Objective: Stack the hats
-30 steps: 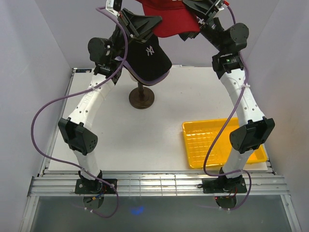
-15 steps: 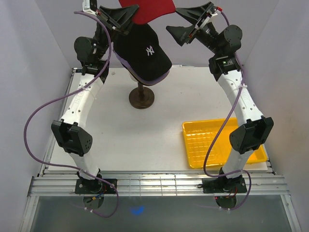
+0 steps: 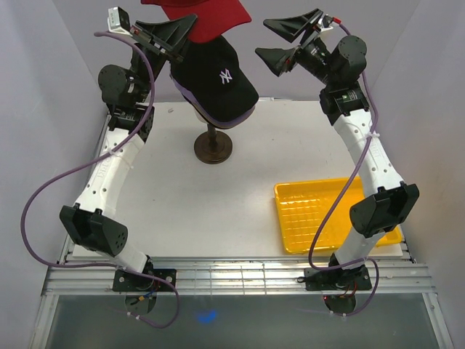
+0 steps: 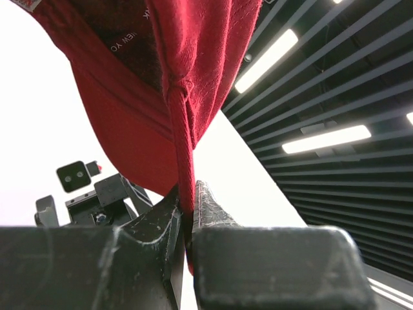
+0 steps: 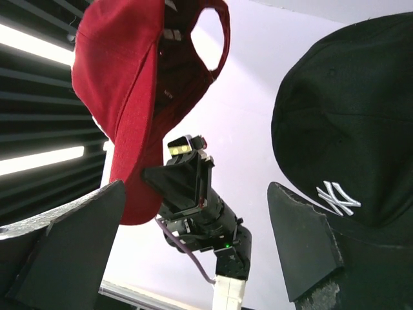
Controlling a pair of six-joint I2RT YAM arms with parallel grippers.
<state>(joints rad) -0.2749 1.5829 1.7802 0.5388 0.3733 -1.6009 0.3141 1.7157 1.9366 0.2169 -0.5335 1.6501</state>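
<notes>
Left gripper (image 4: 187,210), jaws nearly closed, pinches the edge of the red fabric baseball cap (image 3: 207,11), raised high near the black NY-embroidered cap (image 3: 218,76). Right gripper (image 3: 280,42) gapes wide, empty. Good placement should centre crown over crown, brims aligned, before release.

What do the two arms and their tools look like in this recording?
The left arm and right arm have white links with black joints. A purple cable loops along each. The left tool and right tool are black with wedge-shaped fingers.
</notes>
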